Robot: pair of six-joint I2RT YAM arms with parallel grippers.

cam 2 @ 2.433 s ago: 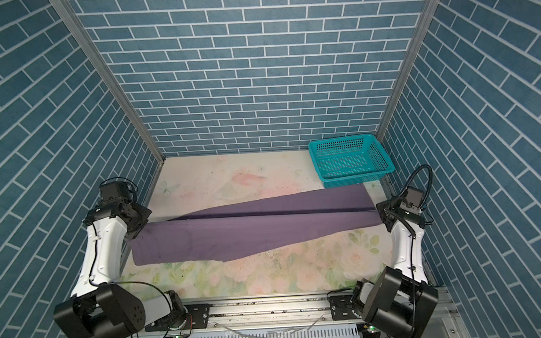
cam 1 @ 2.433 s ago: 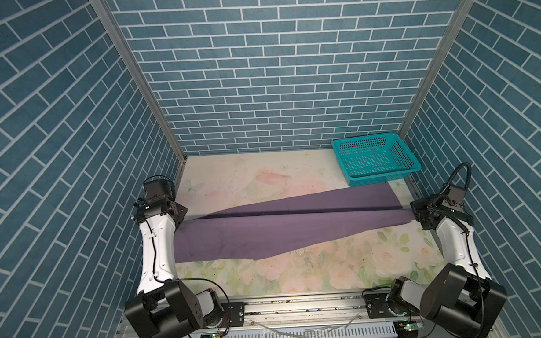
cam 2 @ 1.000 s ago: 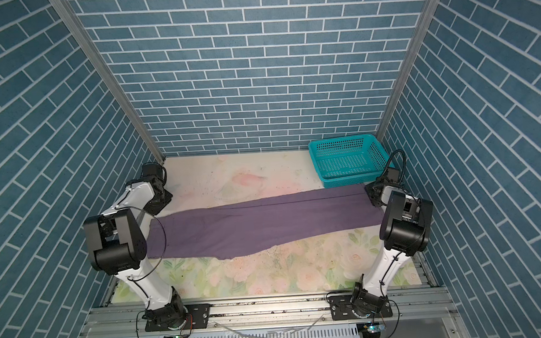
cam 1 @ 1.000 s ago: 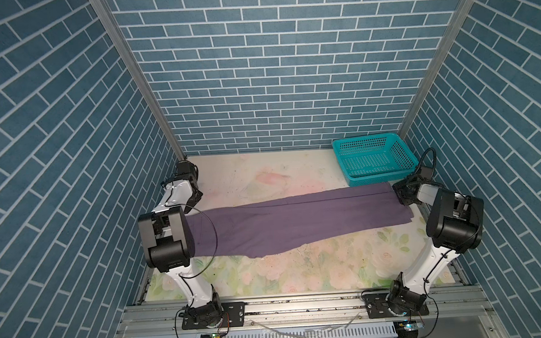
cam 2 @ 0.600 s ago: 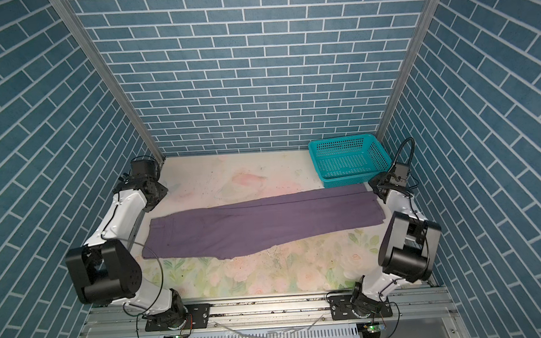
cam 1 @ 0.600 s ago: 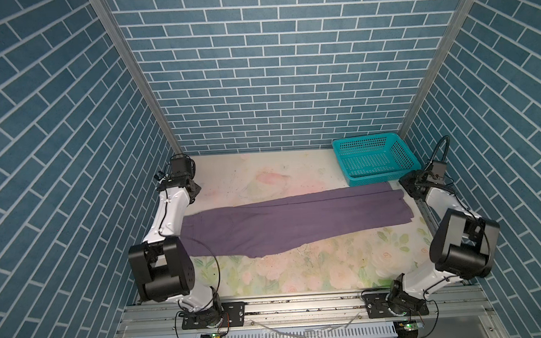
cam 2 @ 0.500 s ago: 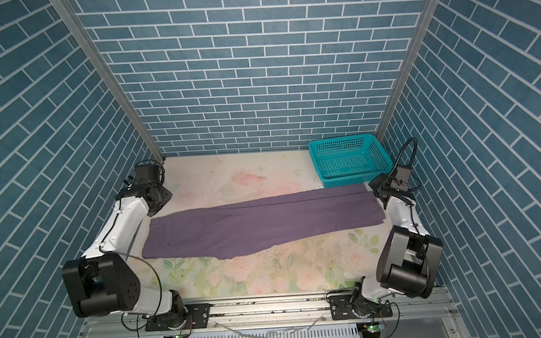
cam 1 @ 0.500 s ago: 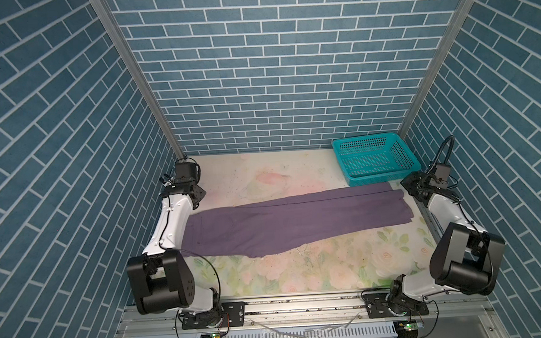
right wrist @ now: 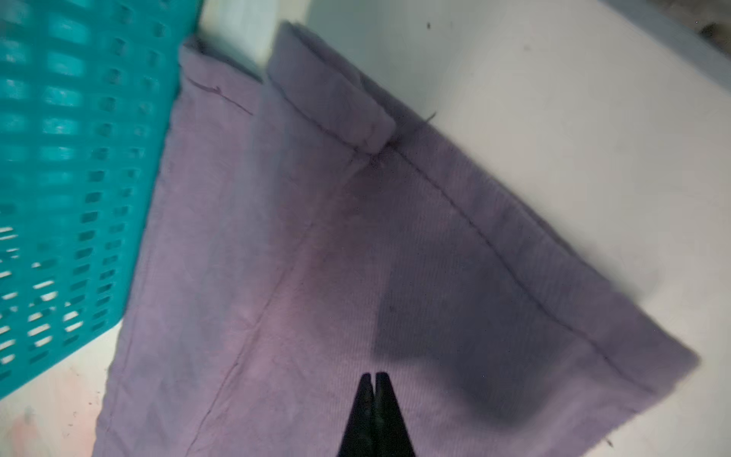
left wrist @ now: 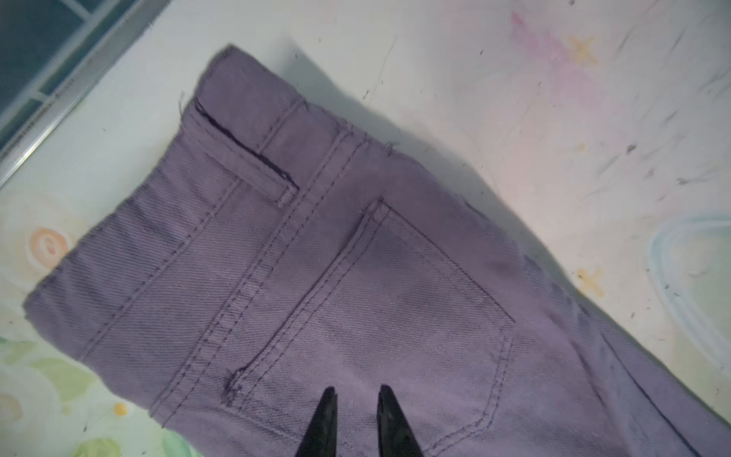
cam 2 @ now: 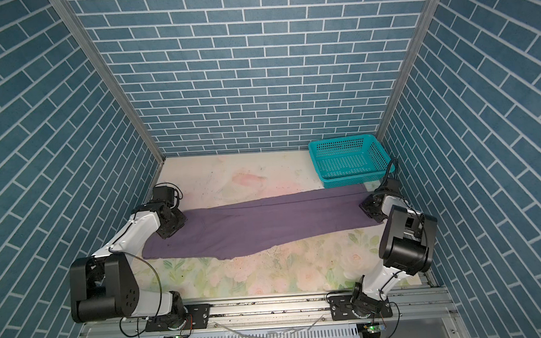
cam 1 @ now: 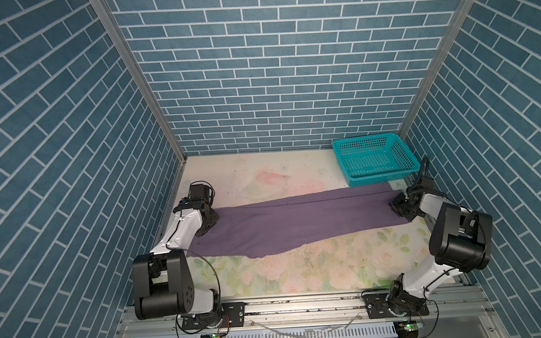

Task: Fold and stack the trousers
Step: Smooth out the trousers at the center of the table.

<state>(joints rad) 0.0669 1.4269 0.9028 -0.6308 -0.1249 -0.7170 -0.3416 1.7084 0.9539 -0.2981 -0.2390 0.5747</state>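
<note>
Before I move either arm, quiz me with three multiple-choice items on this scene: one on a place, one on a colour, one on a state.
1. Where on the table does the basket stand?
A. Far corner, robot's right
B. Near corner, robot's left
C. Dead centre

2. What colour are the trousers?
A. Teal
B. Muted purple
C. White

3. How does the right tool stand?
A. Wide open
B. Shut
C. Out of view

1 A: both top views show it in that far corner.
2 B: every view shows purple cloth.
3 B: its tips meet over the cloth in the right wrist view.
</note>
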